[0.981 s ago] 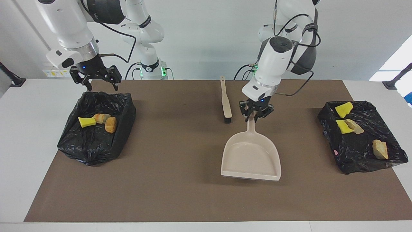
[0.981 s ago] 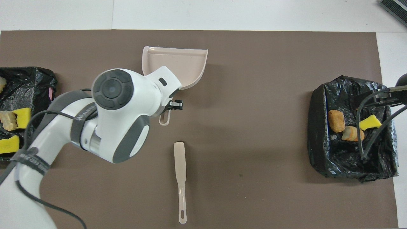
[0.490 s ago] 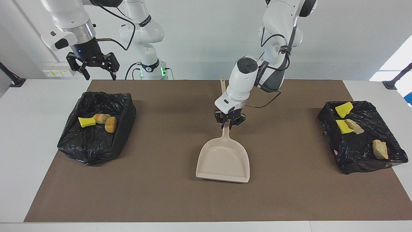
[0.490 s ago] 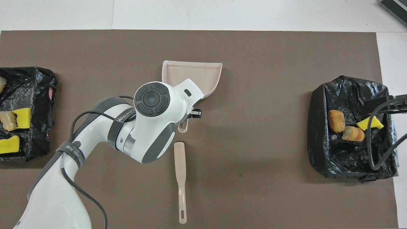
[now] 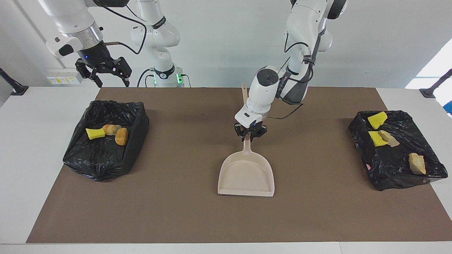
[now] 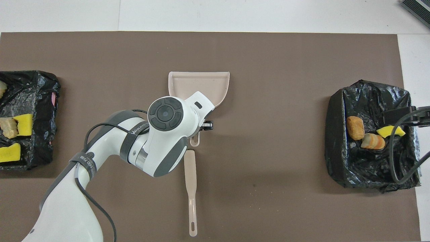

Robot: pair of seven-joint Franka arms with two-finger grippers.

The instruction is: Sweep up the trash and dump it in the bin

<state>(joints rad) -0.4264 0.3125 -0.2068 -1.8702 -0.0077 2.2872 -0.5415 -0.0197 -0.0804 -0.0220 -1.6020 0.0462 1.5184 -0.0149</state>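
A: Left tool clamped tight on the handle of the beige dustpan, pan empty, flat on the brown mat mid-worktop.

B: And the right tool?

A: Spread wide, holding nothing, up over the edge of the bin at the right arm's end. Waiting, by the look of it.

B: Trash?

A: All binned already. Three bits in that bin, yellow wedge plus two golden-brown pieces. Four more in the other bin at the left arm's end. None loose on the mat.

B: Brush?

A: Lying on the mat, just nearer the robots than the dustpan handle, tip almost at the handle's end. Mostly hidden by the left arm in the facing view.

B: So what could go wrong from here?

A: Probably only the put-down left. Letting go while the handle sits slightly raised: small drop, possible skid. Lifting away before fully opening: pan dragged along or tipped. Any pull toward the robots: handle end nudging the brush out of line.

B: Bins at risk?

A: Hardly; both well apart from the pan. Cable on the right arm hanging over its bin, though, so a low pass there could snag the loose black liner.
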